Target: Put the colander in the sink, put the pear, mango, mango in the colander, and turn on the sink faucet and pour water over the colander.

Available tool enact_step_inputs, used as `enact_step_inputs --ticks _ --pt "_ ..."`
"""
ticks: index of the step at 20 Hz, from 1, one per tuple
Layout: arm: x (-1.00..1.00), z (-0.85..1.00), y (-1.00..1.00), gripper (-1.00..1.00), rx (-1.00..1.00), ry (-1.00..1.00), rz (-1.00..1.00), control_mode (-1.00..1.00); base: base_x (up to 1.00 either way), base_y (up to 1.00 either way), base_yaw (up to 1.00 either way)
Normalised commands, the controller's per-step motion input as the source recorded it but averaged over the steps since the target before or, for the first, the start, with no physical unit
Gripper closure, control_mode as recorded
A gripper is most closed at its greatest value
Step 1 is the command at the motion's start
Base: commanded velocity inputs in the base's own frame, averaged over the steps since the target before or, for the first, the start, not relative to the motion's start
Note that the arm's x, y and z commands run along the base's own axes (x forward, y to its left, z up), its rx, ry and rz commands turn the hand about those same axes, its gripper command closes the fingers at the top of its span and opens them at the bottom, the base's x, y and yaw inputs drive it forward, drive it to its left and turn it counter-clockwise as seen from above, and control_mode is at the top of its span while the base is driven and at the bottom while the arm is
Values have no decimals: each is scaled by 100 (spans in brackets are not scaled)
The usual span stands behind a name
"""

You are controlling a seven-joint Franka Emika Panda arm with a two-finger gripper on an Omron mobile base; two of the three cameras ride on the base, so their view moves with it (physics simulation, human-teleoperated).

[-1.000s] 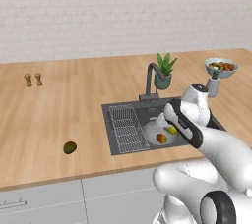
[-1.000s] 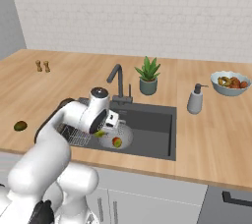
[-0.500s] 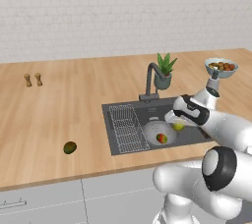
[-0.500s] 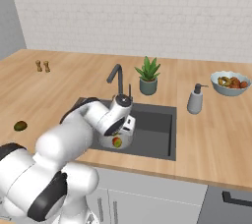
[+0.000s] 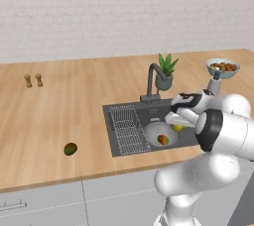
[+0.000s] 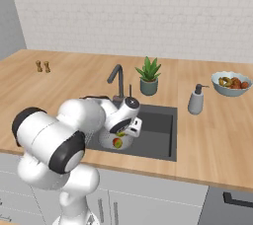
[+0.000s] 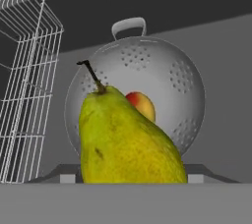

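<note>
The light-grey colander (image 7: 147, 70) sits in the dark sink (image 5: 144, 111), beside the wire rack (image 7: 24, 70). One red-and-green mango (image 7: 143, 106) lies inside the colander (image 5: 158, 132). My gripper (image 5: 177, 124) hovers low over the colander's right side, shut on the yellow-green pear (image 7: 123, 139), whose stem points up. The same pear (image 5: 177, 128) shows under the hand in the left base view. A darker green-brown mango (image 5: 70, 148) rests on the counter left of the sink. The dark faucet (image 5: 152, 79) stands behind the basin, and no water runs from it.
A potted plant (image 5: 166, 71) stands behind the sink. To the right are a soap dispenser (image 6: 196, 99) and a bowl of small fruit (image 6: 232, 82). Two small shakers (image 5: 33, 80) stand far left on the wooden counter.
The arm has swung its elbow upward. The hand with the pear has edged slightly further over the colander.
</note>
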Motion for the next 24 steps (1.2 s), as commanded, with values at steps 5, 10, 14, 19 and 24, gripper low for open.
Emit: enact_step_inputs --ticks 5,10,14,19,24 --pt "16 -20 -24 100 5 5 0 -100 0 0 0" --pt "17 -24 0 100 0 0 0 -100 0 0 0" --pt "21 -27 0 100 0 1 0 -100 0 0 0" --pt "16 -27 0 100 0 0 0 -100 0 0 0" --pt "10 -19 0 100 0 0 0 -100 0 0 0"
